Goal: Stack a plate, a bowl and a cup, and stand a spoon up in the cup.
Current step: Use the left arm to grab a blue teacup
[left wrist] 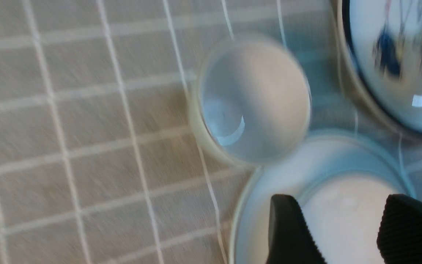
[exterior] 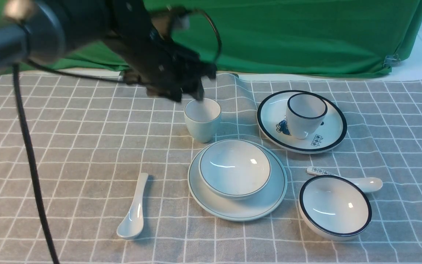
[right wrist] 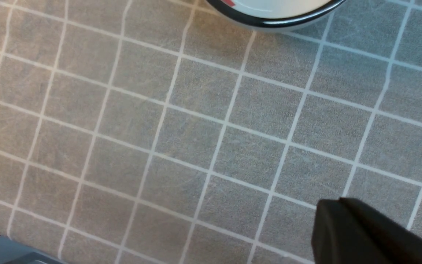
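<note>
The pale blue plate (exterior: 237, 209) lies mid-table with the pale bowl (exterior: 234, 168) sitting in it. Just behind them the plain cup (exterior: 202, 119) stands upright on the cloth, empty. The plain spoon (exterior: 133, 209) lies on the cloth to the left of the plate. My left gripper (exterior: 192, 95) hovers over the cup's far rim. In the left wrist view the left gripper (left wrist: 339, 200) is open with nothing between its fingers; the bowl (left wrist: 343, 227) shows below them and the cup (left wrist: 255, 99) beside it. My right gripper (right wrist: 339, 212) is shut and empty over bare cloth.
A black-rimmed plate (exterior: 333, 137) carrying a black-rimmed cup (exterior: 305, 115) sits at the back right. A black-rimmed bowl (exterior: 334, 207) and a marked spoon (exterior: 357, 180) lie at the front right. A green curtain (exterior: 306, 36) hangs behind the checked cloth (exterior: 68, 146).
</note>
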